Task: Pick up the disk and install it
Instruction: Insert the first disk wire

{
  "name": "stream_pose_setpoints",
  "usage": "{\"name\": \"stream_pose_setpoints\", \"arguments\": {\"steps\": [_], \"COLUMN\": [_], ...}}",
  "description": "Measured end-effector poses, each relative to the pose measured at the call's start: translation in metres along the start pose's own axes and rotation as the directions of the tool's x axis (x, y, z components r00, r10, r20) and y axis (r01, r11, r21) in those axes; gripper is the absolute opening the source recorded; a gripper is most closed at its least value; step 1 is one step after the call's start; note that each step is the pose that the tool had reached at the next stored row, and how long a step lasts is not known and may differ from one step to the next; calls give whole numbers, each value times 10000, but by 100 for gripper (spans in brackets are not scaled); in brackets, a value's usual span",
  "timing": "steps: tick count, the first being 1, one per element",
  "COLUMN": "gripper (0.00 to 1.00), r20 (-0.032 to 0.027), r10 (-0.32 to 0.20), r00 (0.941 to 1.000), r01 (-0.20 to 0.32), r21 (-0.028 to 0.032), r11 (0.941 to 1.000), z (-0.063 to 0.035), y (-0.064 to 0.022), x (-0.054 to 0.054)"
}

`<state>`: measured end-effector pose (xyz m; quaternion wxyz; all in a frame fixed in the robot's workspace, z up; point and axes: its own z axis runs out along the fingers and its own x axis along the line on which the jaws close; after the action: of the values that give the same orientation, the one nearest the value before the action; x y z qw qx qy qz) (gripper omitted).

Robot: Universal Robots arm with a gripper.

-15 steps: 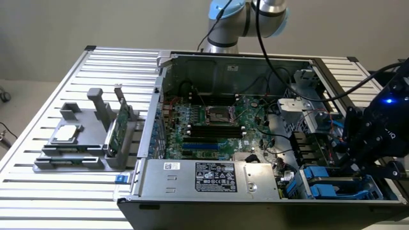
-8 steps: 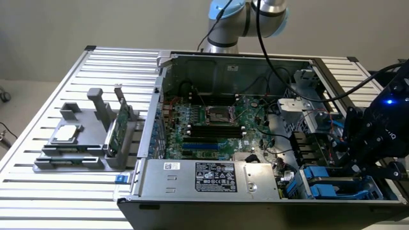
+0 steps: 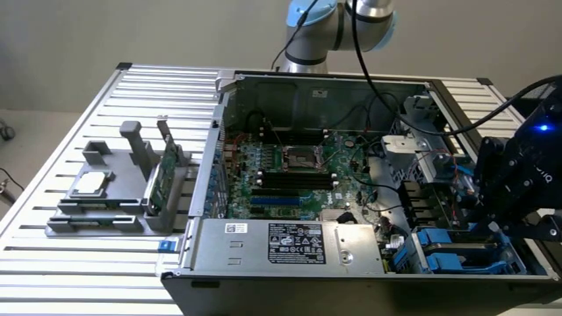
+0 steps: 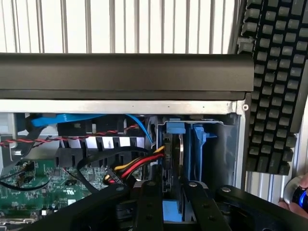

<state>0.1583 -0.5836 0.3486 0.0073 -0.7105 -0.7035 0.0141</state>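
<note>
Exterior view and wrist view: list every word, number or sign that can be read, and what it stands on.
Only "IQ" on the black gripper reads clearly.
Power supply label: print and marks too small.
White sticker beside it: too small.
Motherboard markings: blurred.
Keyboard keys: no legends legible.

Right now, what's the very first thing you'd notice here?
The big open computer case on the slatted table, with its green motherboard showing. At the exterior view's right, the black gripper hangs over blue drive carriers in the case's corner, where the disk stands on edge.
</note>
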Motion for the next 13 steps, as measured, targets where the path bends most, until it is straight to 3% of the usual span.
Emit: {"name": "stream_pose_setpoints", "arguments": {"steps": [6,11,13], "gripper": [25,25,25], "r20": [-8,-38,-41], "r10": [-1,-2,-1], "r00": [10000,10000,10000], "r01": [1,2,1], "r21": [0,13,16], "r11": [10000,10000,10000], "z": [-148,-146,-144], "y": [-105,-321,-371], "x": [-22,-25,-26]}}
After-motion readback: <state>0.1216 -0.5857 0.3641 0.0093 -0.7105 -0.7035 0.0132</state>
